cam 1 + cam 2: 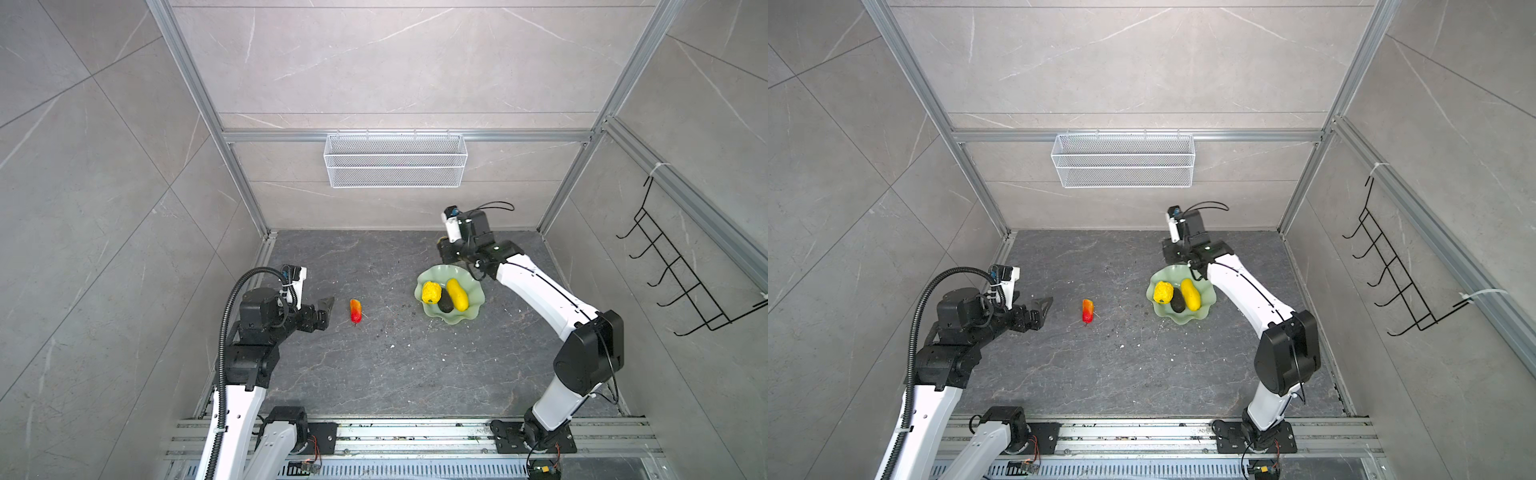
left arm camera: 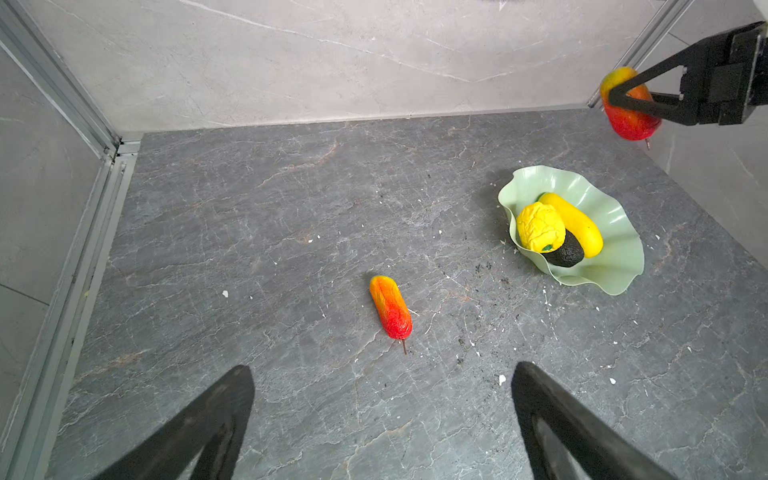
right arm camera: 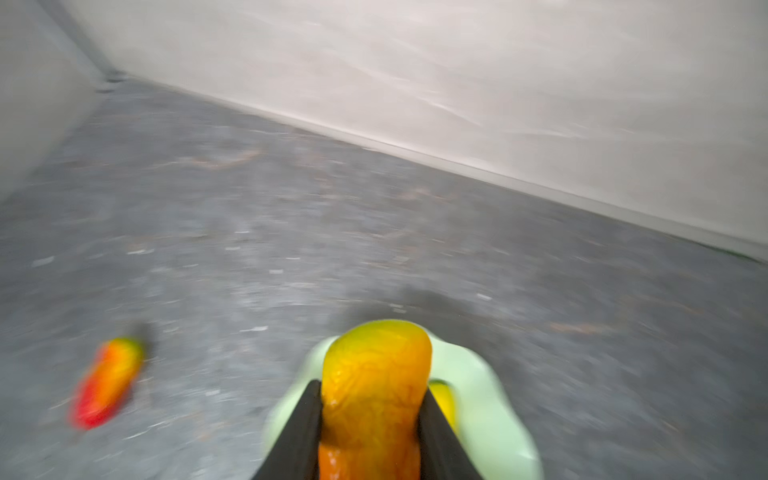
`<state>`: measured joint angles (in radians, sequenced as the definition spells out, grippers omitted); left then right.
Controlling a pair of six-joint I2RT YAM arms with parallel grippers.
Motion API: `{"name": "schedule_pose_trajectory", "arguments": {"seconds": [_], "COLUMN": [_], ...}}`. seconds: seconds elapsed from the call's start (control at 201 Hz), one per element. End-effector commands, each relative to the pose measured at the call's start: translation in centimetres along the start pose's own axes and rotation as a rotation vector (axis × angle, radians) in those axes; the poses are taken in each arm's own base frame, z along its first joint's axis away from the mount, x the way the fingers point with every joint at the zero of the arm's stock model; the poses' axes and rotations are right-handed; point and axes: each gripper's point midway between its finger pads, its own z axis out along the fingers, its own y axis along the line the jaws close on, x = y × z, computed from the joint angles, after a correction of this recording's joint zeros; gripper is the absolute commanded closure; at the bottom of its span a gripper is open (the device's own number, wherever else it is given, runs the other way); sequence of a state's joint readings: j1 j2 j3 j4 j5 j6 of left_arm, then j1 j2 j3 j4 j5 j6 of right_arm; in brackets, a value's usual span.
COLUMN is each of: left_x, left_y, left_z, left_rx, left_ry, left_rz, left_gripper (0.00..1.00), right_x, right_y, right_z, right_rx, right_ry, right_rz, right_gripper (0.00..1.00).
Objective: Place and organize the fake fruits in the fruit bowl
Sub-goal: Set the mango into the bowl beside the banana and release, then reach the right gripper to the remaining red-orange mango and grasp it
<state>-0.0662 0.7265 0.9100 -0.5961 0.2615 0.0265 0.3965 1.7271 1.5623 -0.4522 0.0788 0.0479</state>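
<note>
The pale green fruit bowl stands right of the floor's middle. In it lie a lumpy yellow fruit, a long yellow fruit and a dark oval fruit. My right gripper is shut on a red-orange-yellow fruit, held in the air over the bowl's far rim; both top views hide that grip under the wrist. Another red-orange fruit lies on the floor, just ahead of my open, empty left gripper.
A white wire mesh basket hangs on the back wall. A black wire rack hangs on the right wall. Crumbs and dark specks lie scattered on the grey stone floor. Aluminium posts frame the corners.
</note>
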Motion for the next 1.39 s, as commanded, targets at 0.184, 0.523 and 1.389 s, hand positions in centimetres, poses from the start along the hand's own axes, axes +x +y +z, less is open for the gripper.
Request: {"name": "schedule_pose_trajectory", "arguments": {"seconds": [0.184, 0.523, 1.389], "left_x": [-1.3, -1.0, -0.5], "left_y": [-0.4, -0.1, 0.5], "left_z": [-0.3, -0.1, 0.5], "left_rx": [0.022, 0.009, -0.017], "left_ry": [-0.055, -0.042, -0.012], "left_rz": [0.019, 0.016, 0.018], "left_gripper": [0.00, 0.00, 0.00], "right_x": [8.9, 13.5, 5.9], "right_y": [-6.8, -6.9, -0.6], "right_z": [2.9, 6.4, -0.9], "right_rx": [0.144, 0.141, -0.005], "right_ry": [0.235, 0.335, 0.140], "right_rz": [0.016, 0.037, -0.083], "right_gripper": [0.95, 0.89, 0.00]}}
